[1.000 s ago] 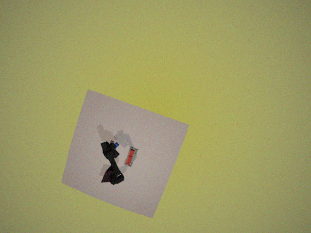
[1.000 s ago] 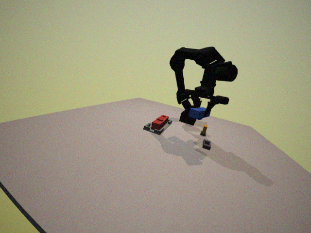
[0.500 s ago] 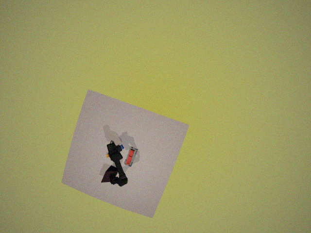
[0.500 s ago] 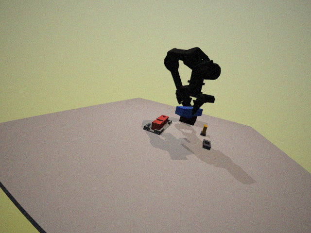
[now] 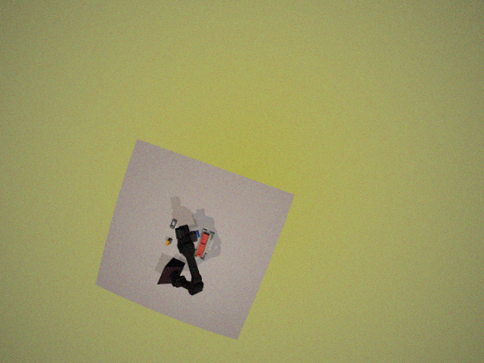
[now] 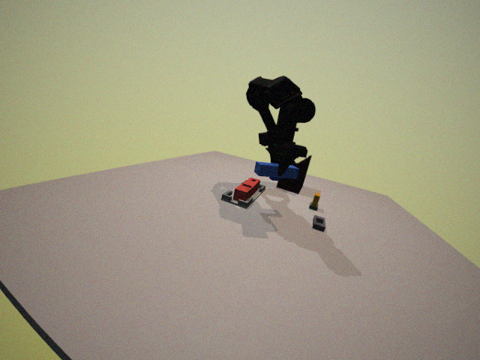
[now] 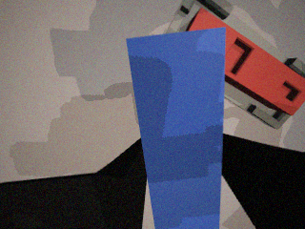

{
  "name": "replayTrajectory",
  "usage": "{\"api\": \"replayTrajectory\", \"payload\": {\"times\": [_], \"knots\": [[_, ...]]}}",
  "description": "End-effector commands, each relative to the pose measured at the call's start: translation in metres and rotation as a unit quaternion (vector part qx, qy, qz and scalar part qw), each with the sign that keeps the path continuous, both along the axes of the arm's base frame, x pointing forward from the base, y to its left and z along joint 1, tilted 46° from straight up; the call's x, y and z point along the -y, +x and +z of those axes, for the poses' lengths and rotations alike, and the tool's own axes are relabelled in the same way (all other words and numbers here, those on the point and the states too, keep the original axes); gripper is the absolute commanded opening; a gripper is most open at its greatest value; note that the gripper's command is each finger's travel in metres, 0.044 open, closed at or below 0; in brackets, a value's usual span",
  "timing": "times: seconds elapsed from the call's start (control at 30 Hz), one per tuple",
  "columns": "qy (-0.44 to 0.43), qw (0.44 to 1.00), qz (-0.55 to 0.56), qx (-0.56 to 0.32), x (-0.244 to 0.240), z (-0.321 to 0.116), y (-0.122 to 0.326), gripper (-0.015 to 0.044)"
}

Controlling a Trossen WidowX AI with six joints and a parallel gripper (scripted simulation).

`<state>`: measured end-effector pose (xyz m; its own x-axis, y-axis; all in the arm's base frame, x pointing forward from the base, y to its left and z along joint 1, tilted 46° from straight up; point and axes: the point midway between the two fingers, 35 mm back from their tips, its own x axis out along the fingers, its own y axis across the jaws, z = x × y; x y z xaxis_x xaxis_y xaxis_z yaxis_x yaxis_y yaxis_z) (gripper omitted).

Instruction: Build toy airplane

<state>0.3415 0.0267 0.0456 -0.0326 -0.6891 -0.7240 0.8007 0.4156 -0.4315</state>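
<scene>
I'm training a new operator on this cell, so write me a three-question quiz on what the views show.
1. True or false: the blue wing is already seated on the red fuselage.
2. Which part is between the fingers of the tool? A) red fuselage B) blue wing C) yellow tail fin
3. Fill in: the red fuselage lies in the grey ______.

Key: 1. False; 2. B; 3. cradle
</scene>
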Motion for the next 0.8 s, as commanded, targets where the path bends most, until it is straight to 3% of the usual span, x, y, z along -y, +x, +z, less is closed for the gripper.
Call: {"api": "replayTrajectory", "payload": {"times": [0.0, 0.77], "knots": [[-0.004, 0.999, -0.028, 0.032, 0.012, 0.01, -0.003, 0.0], [-0.022, 0.969, -0.177, 0.174, 0.072, 0.044, -0.031, 0.0]]}}
